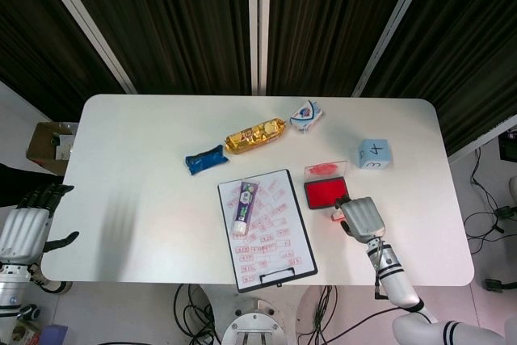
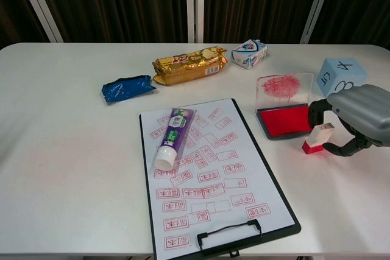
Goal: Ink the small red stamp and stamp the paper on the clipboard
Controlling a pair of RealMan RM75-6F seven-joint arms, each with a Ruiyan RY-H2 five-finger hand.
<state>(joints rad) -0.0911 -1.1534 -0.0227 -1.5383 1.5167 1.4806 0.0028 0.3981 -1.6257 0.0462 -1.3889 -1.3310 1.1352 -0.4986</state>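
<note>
Fingers of the right hand (image 2: 356, 117) curled around the small red stamp (image 2: 317, 139), upright beside the ink pad (image 2: 285, 120) right of the table's (image 2: 61, 150) middle. Left hand (image 1: 26, 220) hung open off the left edge.

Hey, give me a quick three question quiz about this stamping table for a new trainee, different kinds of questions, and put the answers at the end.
1. True or false: the small red stamp is standing on the ink pad.
2. What lies on the clipboard's paper? A) toothpaste tube B) blue packet C) blue number cube
3. Fill in: the ink pad's clear lid is ____.

Key:
1. False. It stands on the table beside the pad, and the right hand curls around it.
2. A. The toothpaste tube lies across the stamped paper; the blue packet and number cube sit on the table.
3. Open, tipped up behind the red pad.
</note>
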